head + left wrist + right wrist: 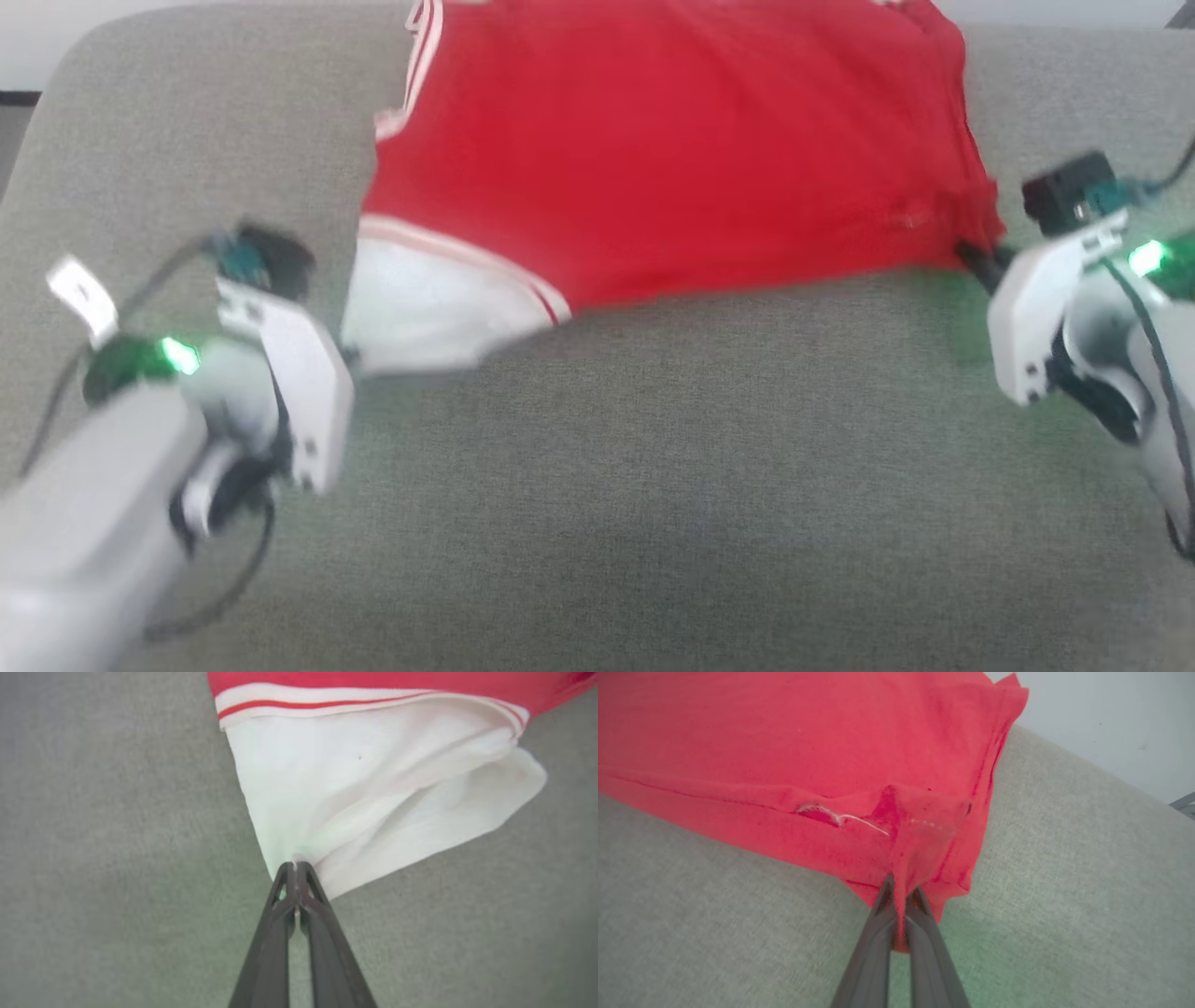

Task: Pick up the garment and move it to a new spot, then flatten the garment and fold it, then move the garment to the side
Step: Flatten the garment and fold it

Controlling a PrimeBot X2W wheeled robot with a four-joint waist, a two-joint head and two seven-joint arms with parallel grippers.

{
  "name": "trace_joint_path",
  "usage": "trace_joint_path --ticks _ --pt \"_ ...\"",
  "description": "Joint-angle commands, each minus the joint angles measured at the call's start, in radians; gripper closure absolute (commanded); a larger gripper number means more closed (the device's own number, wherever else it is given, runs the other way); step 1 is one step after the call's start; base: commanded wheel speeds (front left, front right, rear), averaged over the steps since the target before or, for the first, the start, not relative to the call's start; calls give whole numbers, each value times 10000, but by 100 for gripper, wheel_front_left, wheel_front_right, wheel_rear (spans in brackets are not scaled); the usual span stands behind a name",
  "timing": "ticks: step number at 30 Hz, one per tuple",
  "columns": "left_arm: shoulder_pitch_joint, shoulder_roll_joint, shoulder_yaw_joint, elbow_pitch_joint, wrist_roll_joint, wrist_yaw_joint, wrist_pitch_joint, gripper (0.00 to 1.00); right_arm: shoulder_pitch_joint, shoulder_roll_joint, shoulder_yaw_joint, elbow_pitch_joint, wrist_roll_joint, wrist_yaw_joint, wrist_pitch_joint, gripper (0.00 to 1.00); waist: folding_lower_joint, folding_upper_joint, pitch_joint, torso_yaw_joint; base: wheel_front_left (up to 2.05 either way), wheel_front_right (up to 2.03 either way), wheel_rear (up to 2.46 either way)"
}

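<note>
My left gripper is clamped shut on the white corner of the jersey, with cloth bunching right at its tips. My right gripper is pinched closed on a red corner at the hem. The jersey stretches between the two and spreads away beyond them over the grey fabric surface.
</note>
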Motion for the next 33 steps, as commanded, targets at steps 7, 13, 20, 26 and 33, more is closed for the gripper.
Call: trace_joint_path --ticks 7,13,20,26,33 --pt "2567 1290 178 -3587 -650 2062 479 100 2242 -847 -926 -2014 399 -6 838 100 0 0 -200 -95 0 0 0" --pt "4053 1885 23 -5228 -954 3065 674 100 4303 -1081 -1912 -3645 382 -3 1723 100 0 0 -301 -187 0 0 0" --pt "4901 2156 -281 -5977 -1216 3411 939 100 6497 -1129 -2979 -5492 352 -3 2988 100 0 0 -364 -262 0 0 0" --pt "5197 2314 -237 -6234 -1302 3669 908 100 7900 -1060 -3831 -6831 265 -3 3784 100 0 0 -424 -420 0 0 0" --pt "4928 2720 31 -6565 -1159 3801 909 100 8384 -728 -4738 -7731 -99 -3 4024 100 0 0 -480 -564 0 0 0"
